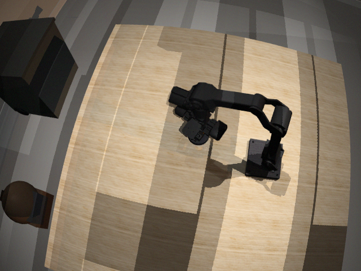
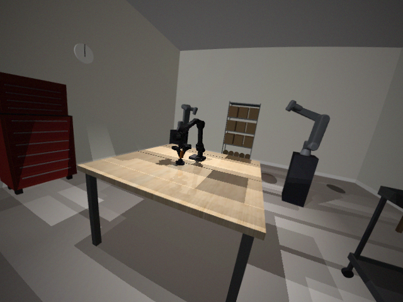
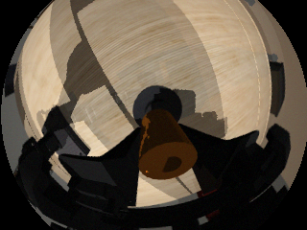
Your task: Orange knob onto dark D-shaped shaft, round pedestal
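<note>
Orange knob (image 2: 181,153) (image 3: 167,144) sits pinched in the gripper (image 1: 199,135) (image 2: 181,152) (image 3: 159,129), over the round pedestal (image 1: 198,141) (image 2: 179,162) (image 3: 156,98). Alignment seems in hand; next calls for gentle twisting under light downward pressure.

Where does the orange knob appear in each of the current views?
Top: not visible; the arm's hand covers that spot.
Exterior: small orange knob, left of picture centre, above the table.
Wrist: just below centre, large, between the fingers.
Shared landmark: the dark round pedestal, partly visible in all three.
</note>
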`<state>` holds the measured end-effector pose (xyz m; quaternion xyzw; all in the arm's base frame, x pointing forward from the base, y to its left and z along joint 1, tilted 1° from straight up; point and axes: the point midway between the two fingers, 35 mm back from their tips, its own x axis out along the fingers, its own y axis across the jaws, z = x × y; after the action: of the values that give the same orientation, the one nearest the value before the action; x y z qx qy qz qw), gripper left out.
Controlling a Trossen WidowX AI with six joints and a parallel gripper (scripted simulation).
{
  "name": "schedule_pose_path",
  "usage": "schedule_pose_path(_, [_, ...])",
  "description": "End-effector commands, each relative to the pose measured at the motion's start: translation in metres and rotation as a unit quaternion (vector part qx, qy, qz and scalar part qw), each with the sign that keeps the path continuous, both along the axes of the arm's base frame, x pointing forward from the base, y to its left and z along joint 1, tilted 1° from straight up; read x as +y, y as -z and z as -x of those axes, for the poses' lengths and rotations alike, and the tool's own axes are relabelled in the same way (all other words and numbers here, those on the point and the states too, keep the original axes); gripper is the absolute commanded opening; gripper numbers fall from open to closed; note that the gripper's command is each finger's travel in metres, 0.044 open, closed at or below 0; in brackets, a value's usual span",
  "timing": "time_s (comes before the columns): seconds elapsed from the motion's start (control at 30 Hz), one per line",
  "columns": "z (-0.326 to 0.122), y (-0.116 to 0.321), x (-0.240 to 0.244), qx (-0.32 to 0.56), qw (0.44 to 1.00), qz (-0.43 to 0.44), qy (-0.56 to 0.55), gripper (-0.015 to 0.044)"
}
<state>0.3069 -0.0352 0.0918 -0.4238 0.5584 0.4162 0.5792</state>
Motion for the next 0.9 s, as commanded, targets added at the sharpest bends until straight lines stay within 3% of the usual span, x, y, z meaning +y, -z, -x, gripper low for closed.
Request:
schedule_pose_path(0.0, [-0.0008, -0.0015, 0.0001, -0.004, 1.0, -0.001, -0.005, 0.0])
schedule_pose_path(0.87, [-0.008, 0.0018, 0.0006, -0.004, 1.0, -0.001, -0.005, 0.0])
